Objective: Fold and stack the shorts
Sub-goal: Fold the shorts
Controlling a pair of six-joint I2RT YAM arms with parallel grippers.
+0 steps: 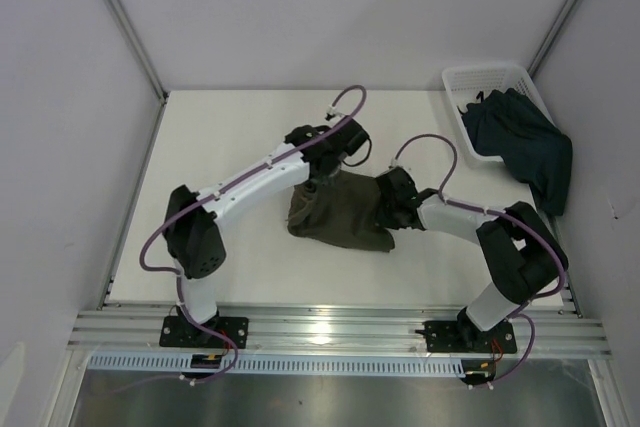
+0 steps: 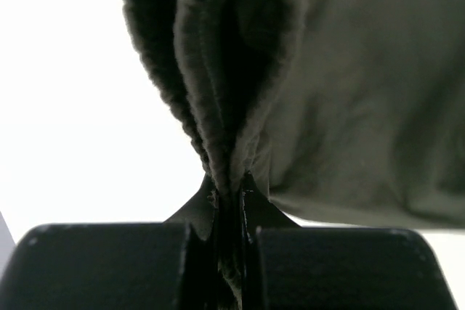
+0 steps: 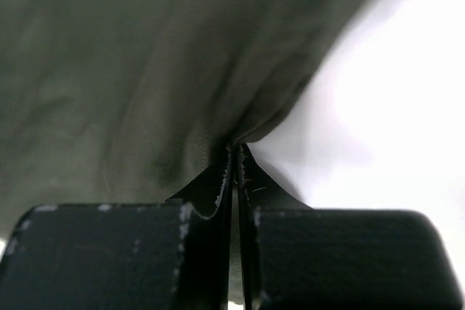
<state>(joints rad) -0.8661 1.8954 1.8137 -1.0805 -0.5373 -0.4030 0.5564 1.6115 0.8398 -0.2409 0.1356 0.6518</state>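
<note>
No legible text, label, brand, number or sign in any of the three views. Olive-green shorts [image 2: 363, 107], seen close up in both wrist views: plain cloth, no print or tag that can be read. Top view: left arm [image 1: 250, 185], right arm [image 1: 462, 217] and white mesh basket [image 1: 452, 87] carry no lettering that resolves at this size.
</note>
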